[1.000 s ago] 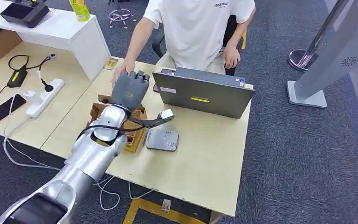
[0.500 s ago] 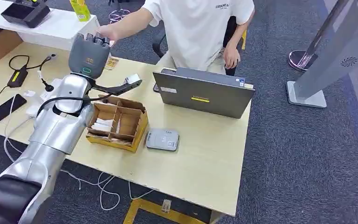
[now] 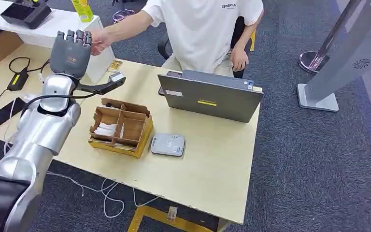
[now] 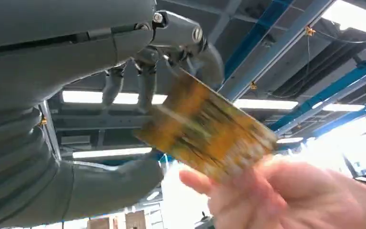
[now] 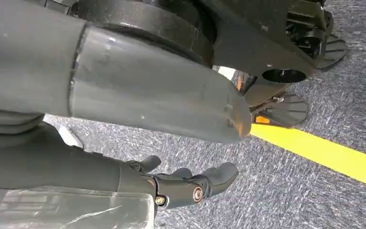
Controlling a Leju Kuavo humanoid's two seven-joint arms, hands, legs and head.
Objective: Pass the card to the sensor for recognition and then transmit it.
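My left hand (image 3: 69, 52) is raised high over the table's far left corner, fingers pointing up. In the left wrist view an orange-yellow card (image 4: 205, 131) sits blurred between my dark fingers (image 4: 145, 90) and thumb (image 4: 109, 183). A person's hand (image 4: 286, 195) grips the card's other edge. From the head view that person's hand (image 3: 96, 41) reaches right up to my fingers. The grey card sensor (image 3: 168, 144) lies flat on the table, well below and right of my hand. My right hand (image 5: 190, 183) hangs over the carpet, fingers loosely bent and holding nothing.
A cardboard compartment box (image 3: 121, 128) with cards stands left of the sensor. A grey laptop (image 3: 210, 96) stands in front of the seated person (image 3: 203, 29). A power strip (image 3: 46, 100), a phone (image 3: 5, 112) and cables lie on the left table.
My left arm swung up and left, from above the box to the far left corner. The person's hand rose from the table to meet my hand.
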